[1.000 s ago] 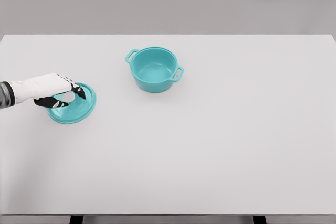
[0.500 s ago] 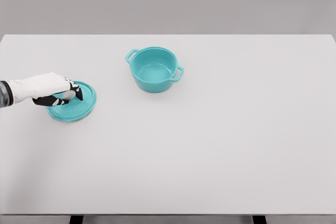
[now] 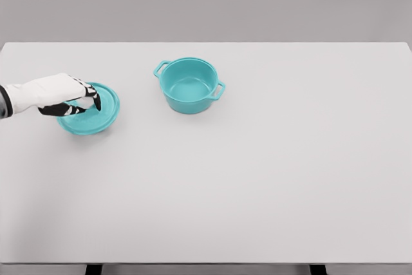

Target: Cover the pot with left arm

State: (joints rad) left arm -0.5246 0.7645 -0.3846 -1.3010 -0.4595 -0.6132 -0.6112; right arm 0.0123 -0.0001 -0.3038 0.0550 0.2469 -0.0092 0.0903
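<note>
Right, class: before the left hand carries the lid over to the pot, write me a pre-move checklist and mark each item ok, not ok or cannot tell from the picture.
1. Left hand closed on the lid: ok, fingers curled around its knob.
2. Lid clear of the table: cannot tell; it looks slightly raised and tilted, with a faint shadow below.
3. Pot upright and open: ok, nothing visible inside.
4. Path from lid to pot: ok, only bare table shows between them.
5. Pot handles out of the way: ok, they stick out at the upper left and right, below rim level.
6. Right arm clear: ok, not in view.
</note>
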